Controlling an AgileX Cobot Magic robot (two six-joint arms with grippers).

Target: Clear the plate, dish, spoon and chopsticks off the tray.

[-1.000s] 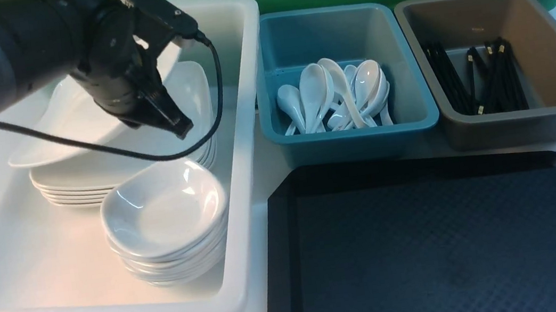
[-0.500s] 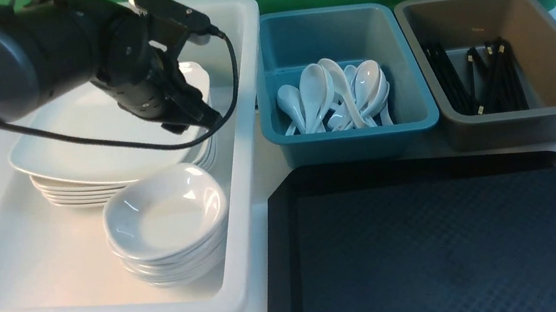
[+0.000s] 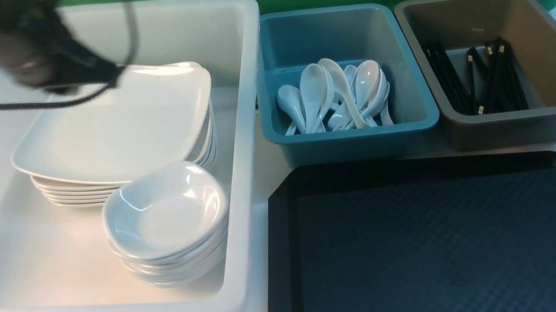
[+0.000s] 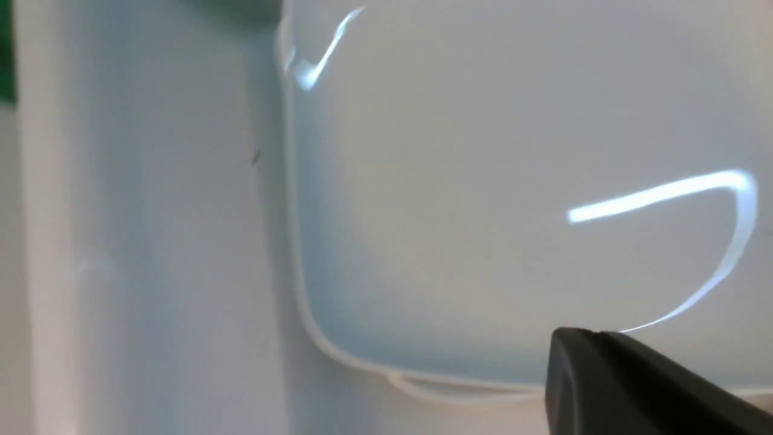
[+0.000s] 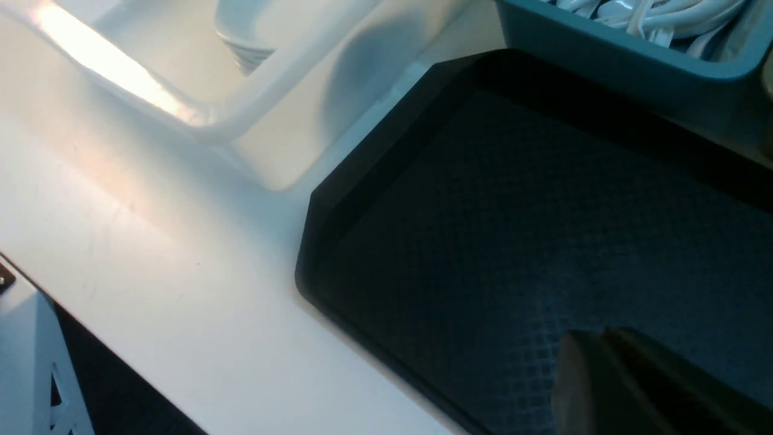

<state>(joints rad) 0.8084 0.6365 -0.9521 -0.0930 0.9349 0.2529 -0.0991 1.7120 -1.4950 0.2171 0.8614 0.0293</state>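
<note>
The black tray (image 3: 446, 252) lies bare, with nothing on its textured floor. A large white plate (image 3: 113, 129) rests flat on top of a stack of plates in the white bin. Beside it, a small white dish (image 3: 164, 211) tops its own stack. My left gripper (image 3: 109, 75) is a blur above the plate's far left corner, apart from it. In the left wrist view its fingers (image 4: 583, 335) are shut and empty over the plate (image 4: 483, 181). My right gripper (image 5: 598, 335) hangs shut and empty over the tray (image 5: 483, 211). Spoons (image 3: 339, 94) fill the teal bin; chopsticks (image 3: 482, 78) lie in the brown bin.
The white bin (image 3: 244, 101) stands left of the tray. The teal bin (image 3: 351, 143) and the brown bin (image 3: 521, 129) stand side by side behind the tray. A green cloth hangs at the back.
My left gripper opened, let the plate down flat onto the stack, then shut and swung up and to the left. The right arm has stayed where it was.
</note>
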